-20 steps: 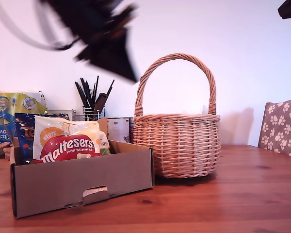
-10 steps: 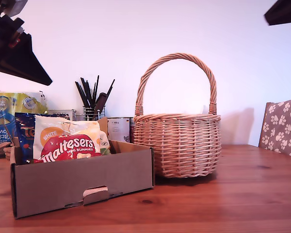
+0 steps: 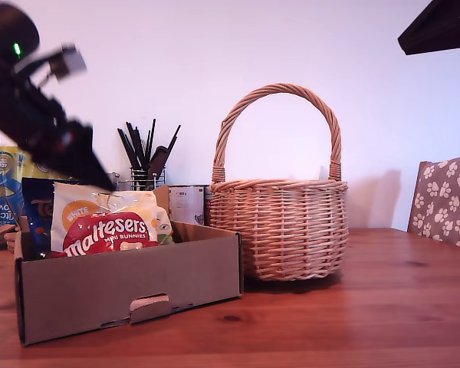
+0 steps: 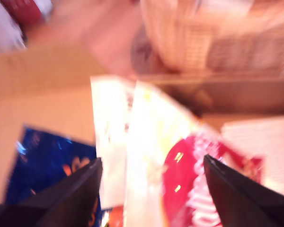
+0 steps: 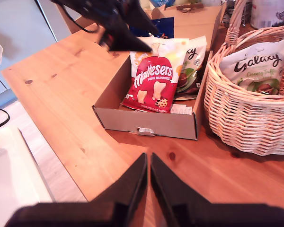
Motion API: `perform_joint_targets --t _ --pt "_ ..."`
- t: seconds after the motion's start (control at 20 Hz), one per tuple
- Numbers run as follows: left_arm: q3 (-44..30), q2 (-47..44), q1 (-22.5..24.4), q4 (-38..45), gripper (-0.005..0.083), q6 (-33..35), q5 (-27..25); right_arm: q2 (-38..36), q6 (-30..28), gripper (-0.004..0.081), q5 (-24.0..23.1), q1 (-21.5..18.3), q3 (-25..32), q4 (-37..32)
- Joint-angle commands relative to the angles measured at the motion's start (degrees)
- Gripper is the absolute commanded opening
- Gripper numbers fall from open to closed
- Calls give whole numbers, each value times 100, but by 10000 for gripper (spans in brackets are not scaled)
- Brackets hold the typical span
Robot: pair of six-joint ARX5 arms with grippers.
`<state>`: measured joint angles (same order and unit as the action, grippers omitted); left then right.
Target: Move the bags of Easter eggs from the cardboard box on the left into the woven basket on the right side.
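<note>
My first gripper (image 4: 149, 172), jaws spread wide and empty, hovers over the red Maltesers bag (image 3: 107, 232) in the cardboard box (image 3: 130, 287), at nine o'clock from the woven basket (image 3: 280, 226); the overlapping pouches could make it pinch two.

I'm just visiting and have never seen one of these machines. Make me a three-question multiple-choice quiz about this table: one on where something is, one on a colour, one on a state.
1. Where is the Galaxy bag?
A. in the woven basket
B. in the cardboard box
C. on the bare table

2. What colour is the Maltesers bag?
A. green
B. red
C. black

3. How do my second gripper's jaws stand?
A. wide apart
B. clamped on a bag
C. closed, holding nothing

Answers:
1. A, it leans inside the wicker rim.
2. B, red with white lettering.
3. C, the dark tips nearly meet over bare wood.
</note>
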<state>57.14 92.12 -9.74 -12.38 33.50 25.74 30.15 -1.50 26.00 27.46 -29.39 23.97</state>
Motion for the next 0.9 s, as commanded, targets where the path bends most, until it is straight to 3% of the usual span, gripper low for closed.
perform_joint_targets --t 0.0,0.35,0.5,0.85 --pt "-44 177 7 -87 657 52 -9 -31 -4 -13 4 31 109 -52" --pt "-44 192 -452 -984 652 -175 1016 -31 -7 -13 2 31 109 -61" --pt "-46 238 -737 -1294 600 -199 798 -31 -7 -13 2 33 109 -66" --pt "-46 1086 -894 -1436 598 -199 723 -31 -4 -13 2 33 109 -81"
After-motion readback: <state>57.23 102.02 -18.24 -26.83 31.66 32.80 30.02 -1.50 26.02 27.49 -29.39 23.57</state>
